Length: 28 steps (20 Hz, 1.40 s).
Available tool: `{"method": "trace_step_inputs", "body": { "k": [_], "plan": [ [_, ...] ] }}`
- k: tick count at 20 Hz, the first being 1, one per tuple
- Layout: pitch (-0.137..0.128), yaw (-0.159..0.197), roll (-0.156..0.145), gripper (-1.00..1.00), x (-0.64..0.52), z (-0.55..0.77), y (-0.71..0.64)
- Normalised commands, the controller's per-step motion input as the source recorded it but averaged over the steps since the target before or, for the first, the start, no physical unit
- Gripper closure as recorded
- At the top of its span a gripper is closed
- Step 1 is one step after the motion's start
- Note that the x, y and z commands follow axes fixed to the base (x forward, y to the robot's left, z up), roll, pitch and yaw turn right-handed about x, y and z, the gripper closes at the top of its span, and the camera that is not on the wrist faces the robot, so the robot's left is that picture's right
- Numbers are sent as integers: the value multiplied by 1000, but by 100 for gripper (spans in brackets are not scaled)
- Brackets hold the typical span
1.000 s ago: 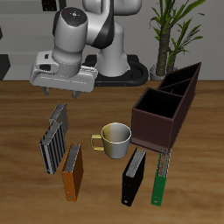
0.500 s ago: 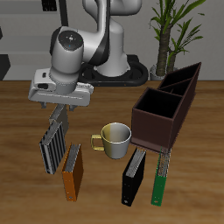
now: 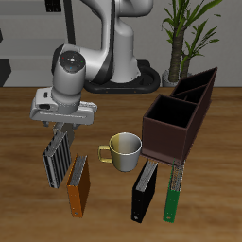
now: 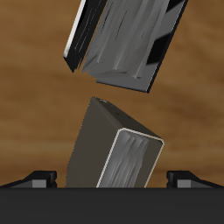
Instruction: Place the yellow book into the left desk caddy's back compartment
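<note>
Gripping the yellow book [image 4: 122, 150] well calls for a straight descent, I judge, with the fingers kept square to its covers so that the pads close on the two flat faces and not on a corner. The gripper [image 4: 112, 179] is spread wide and holds nothing, one finger on either side of the book. The book stands on edge directly beneath it, slightly skewed to the jaw line. The grey-and-white striped book [image 4: 122, 44] lies just beyond. The left desk caddy [image 3: 175, 121] and its back compartment [image 3: 196, 88] sit well apart from the gripper.
</note>
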Motion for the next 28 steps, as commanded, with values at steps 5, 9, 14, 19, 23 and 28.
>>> {"method": "trace_step_inputs", "body": {
  "k": [5,9,14,19,23,28],
  "plan": [
    [30,-19,26,100,-11,-344,-12],
    [3,-15,1,100,11,-34,-21],
    [-25,-21,16,100,-18,236,87],
    [-29,-21,34,100,-28,297,212],
    [-70,-4,60,100,-81,567,464],
    [-83,4,77,100,-125,573,506]
  ]
}}
